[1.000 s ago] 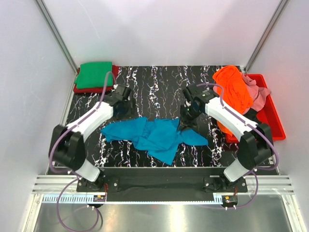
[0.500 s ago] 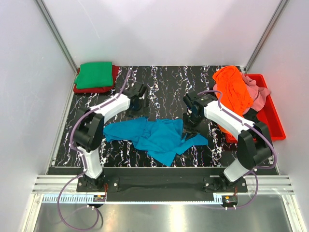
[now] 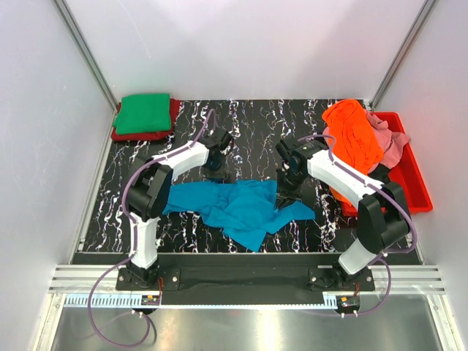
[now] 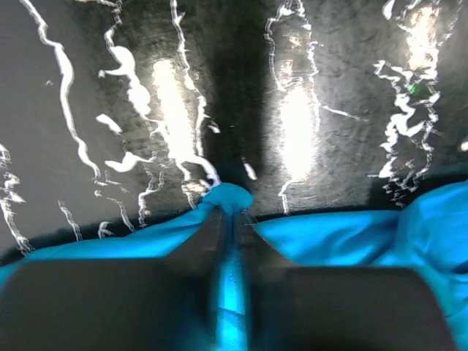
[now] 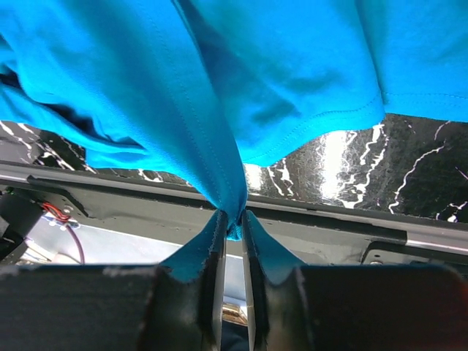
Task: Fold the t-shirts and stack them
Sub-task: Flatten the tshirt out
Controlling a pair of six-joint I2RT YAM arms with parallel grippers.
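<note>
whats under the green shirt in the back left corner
A red shirt lies under the green shirt; only its near and right edges show. The rest of it, and anything beneath it, is covered.

Both look alike: the left arm (image 3: 183, 156) and right arm (image 3: 344, 179) have smooth white shells between chunky black joints. Thin purple cables (image 3: 88, 314) loop out from black bases (image 3: 139, 276). The fingers (image 5: 197, 256) are dark, flat wedges.

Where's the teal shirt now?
Top view: the teal shirt lies crumpled at the near centre of the table. The left tool pinches its far edge, and the right tool pinches its right part.
</note>
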